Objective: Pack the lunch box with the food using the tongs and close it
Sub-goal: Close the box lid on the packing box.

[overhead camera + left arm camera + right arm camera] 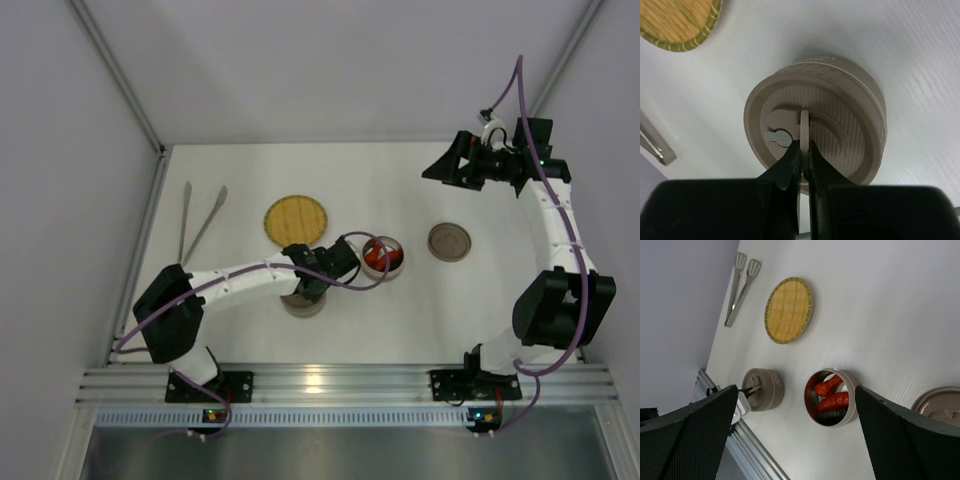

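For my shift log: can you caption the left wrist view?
Left claw pinching the upright handle on a beige tub's lid, woven plate at upper left.

open tin [852,400]: red-orange pieces [832,401], dark roll [832,416] inside | lidded tub [765,389]: just left of tin | woven plate [788,310]: above-left of tin | tongs [740,287]: farther above-left of tin | loose lid [939,405]: right of tin

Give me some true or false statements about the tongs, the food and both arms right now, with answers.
1. The tongs lie on the table, unheld. True.
2. The left fingers are shut on the handle of the closed container. True.
3. The food sits on the woven plate. False: it is in the open container.
4. The right fingers grip the loose lid. False: they stand open, away from it.
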